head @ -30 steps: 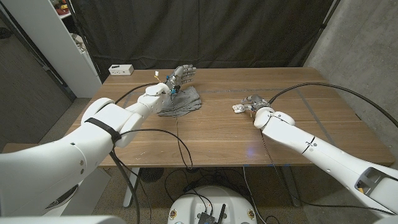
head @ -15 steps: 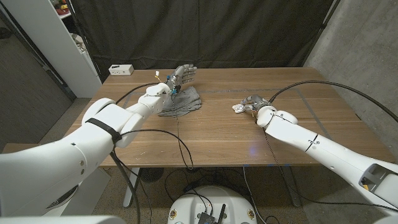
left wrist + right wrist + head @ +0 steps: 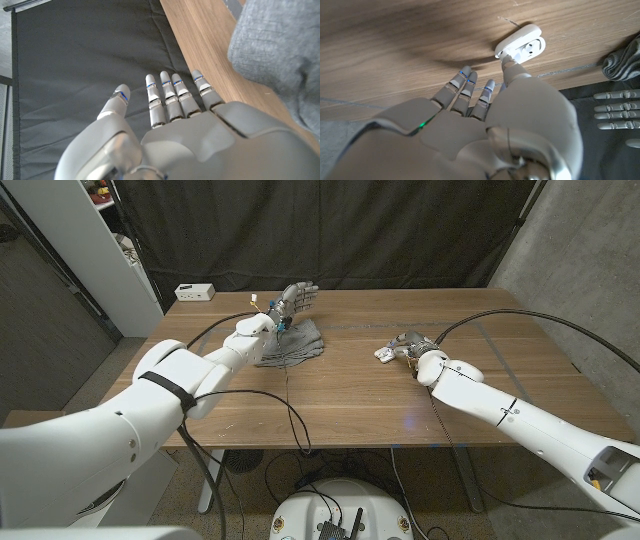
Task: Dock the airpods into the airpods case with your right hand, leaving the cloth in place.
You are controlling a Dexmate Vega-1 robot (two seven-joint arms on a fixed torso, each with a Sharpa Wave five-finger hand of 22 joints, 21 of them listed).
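Right hand (image 3: 408, 346) sits over the right half of the desk (image 3: 340, 395), its fingers (image 3: 465, 90) spread and straight in the right wrist view, reaching down toward the wood and holding nothing; one fingertip lies just beside the open airpods case (image 3: 521, 44), and whether it touches the case cannot be told; left hand (image 3: 292, 302) is raised over the far-left part of the desk, above the far edge of the cloth (image 3: 290, 346), fingers extended and a little apart with nothing in them, as the left wrist view also shows; a long white arm leads each hand in from the near corners, with black cables trailing across the wood; the grey cloth lies crumpled on the left half of the desk toward the far edge; the white airpods case lies on the right half, well apart from the cloth, lid open, with one dark socket visible inside; a small white box (image 3: 194, 292) rests at the far-left corner.
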